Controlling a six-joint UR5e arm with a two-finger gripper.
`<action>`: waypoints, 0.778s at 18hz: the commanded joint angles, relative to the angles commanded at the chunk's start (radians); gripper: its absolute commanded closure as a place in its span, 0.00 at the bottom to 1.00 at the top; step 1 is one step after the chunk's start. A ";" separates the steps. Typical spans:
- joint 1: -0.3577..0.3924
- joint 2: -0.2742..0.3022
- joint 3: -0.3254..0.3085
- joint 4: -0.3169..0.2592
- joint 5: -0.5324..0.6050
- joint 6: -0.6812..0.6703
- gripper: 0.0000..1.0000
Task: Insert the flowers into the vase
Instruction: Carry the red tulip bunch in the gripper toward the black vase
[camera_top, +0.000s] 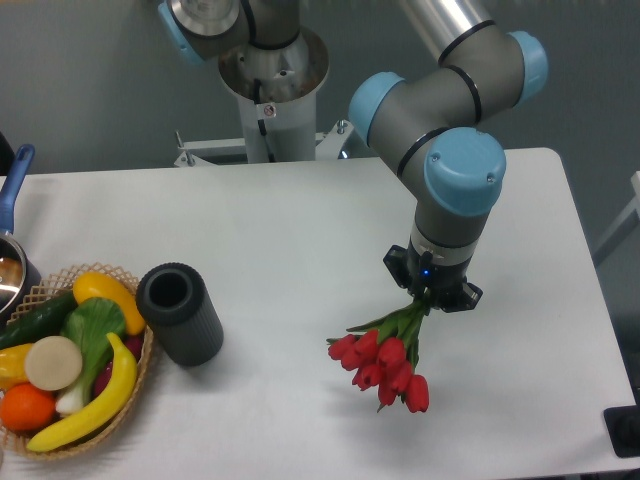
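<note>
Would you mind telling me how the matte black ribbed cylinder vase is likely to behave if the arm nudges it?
The matte black ribbed cylinder vase stands upright, taller than wide, so a high nudge would probably tip it. Once down, its round body would likely roll. The woven basket close on its left might stop it that way.
</note>
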 joint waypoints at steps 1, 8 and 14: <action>-0.003 0.000 0.000 0.002 -0.002 0.000 1.00; -0.005 0.051 0.006 0.009 -0.107 -0.002 1.00; -0.003 0.084 -0.002 0.136 -0.403 -0.081 1.00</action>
